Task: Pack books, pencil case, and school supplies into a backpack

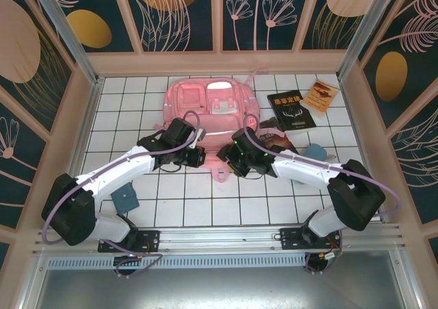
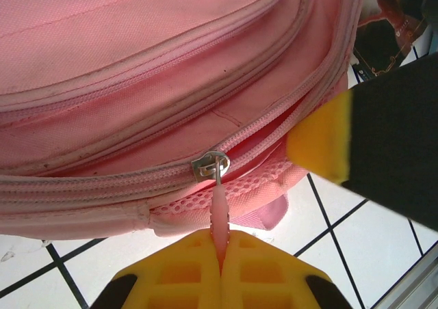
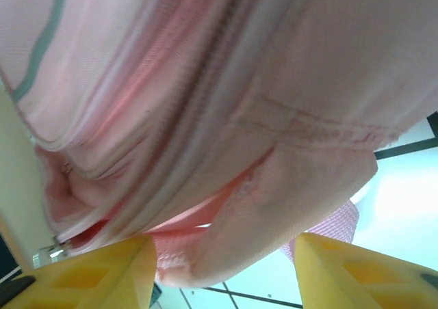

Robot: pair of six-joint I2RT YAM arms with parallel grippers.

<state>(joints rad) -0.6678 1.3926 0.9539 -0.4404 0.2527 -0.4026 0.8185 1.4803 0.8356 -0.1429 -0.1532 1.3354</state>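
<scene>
the backpack point(image 1: 209, 104) lay flat on the white-tiled desk point(image 1: 185, 203), toward the far wall, pink front up and its near edge facing the arms. the left pincer point(image 1: 197, 155) sat at that near edge, a little left of centre. in the left wrist view its two yellow fingers point(image 2: 178, 275) were pressed together on the pink zipper pull point(image 2: 218, 210), which hung from a metal slider point(image 2: 208, 165) on the zipper line. left of the slider the zipper was closed; right of it the teeth looked parted into a narrow gap.

the right pincer point(image 1: 236, 160) was at the same edge just to the right, near the left one but apart from it. in the right wrist view its yellow fingers point(image 3: 89, 271) stood fairly wide with a fold of pink fabric hanging between them — whether they pressed on the cloth could not be told.

the large black book point(image 1: 292, 111) lay on the desk right of the backpack, and the thin orange booklet point(image 1: 320, 95) just beyond it near the far right corner. the smaller dark book point(image 1: 277, 137) lay nearer, partly hidden by the right arm. the blue pencil case point(image 1: 315, 150) lay on the right, just beyond that arm — outside the backpack, like the books. a small teal item point(image 1: 125, 199) lay beside the left arm.
</scene>
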